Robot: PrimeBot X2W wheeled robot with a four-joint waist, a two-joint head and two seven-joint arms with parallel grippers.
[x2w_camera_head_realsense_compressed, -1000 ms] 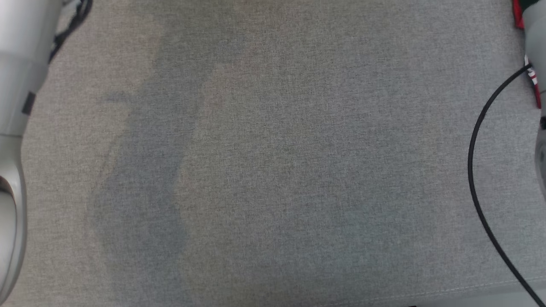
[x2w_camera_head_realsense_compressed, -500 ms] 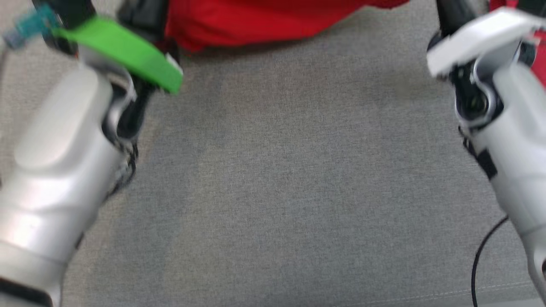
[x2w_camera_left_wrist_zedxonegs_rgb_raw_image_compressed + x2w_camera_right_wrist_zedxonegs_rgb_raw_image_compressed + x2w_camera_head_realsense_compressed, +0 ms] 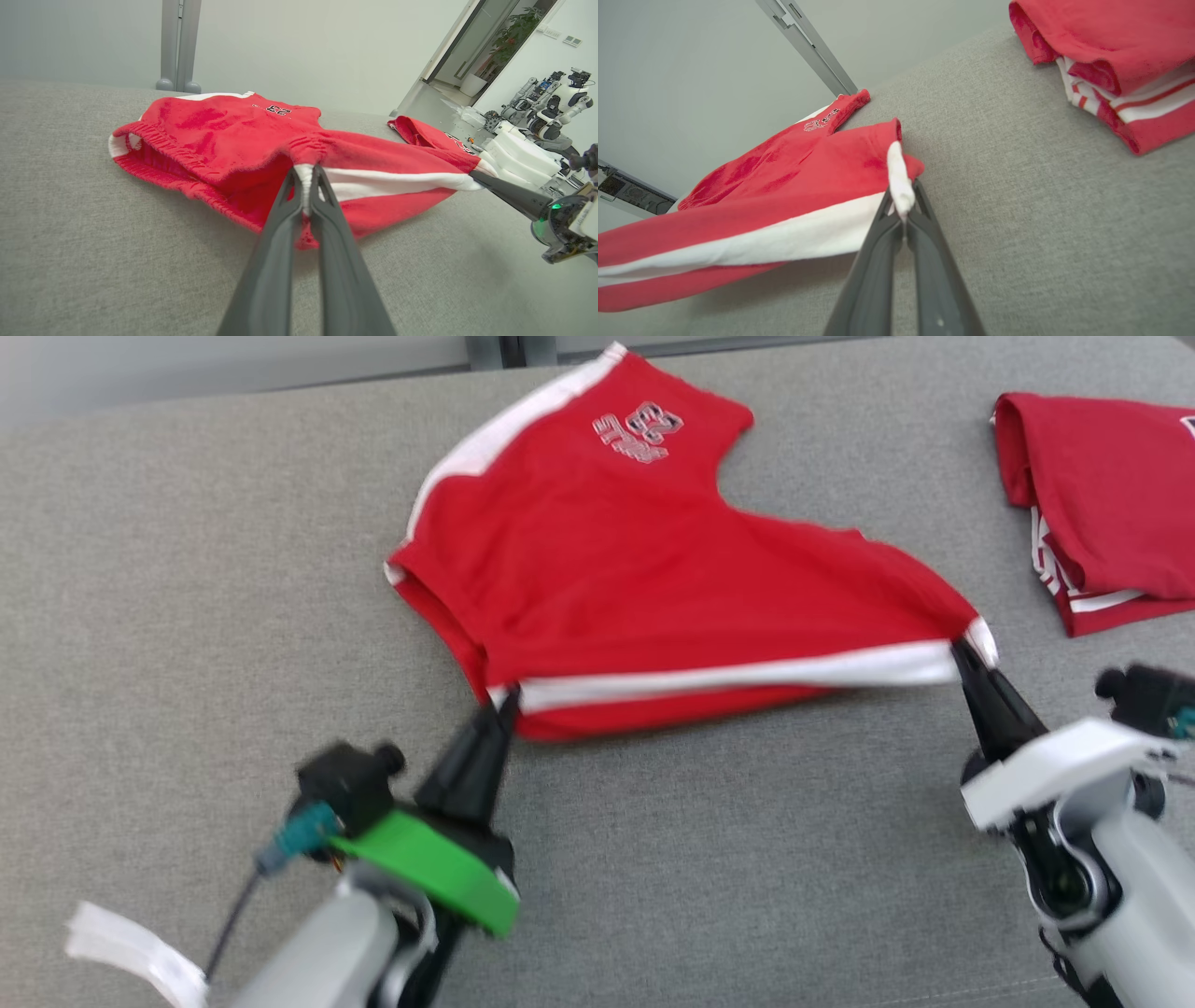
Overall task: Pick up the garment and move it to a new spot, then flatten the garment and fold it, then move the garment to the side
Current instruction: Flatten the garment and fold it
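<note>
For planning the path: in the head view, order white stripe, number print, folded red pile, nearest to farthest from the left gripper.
1. White stripe, held by the left gripper.
2. Number print, far middle.
3. Folded red pile, far right.

A: Where do we find the garment (image 3: 653,569)?
B: It lies on the padded surface (image 3: 187,569). Our left gripper (image 3: 505,702) pinches its near left corner, our right gripper (image 3: 961,651) its near right corner.
A: And around it?
B: A folded pile (image 3: 1102,504) lies to its right, apart from it; a post (image 3: 509,349) stands behind it.
</note>
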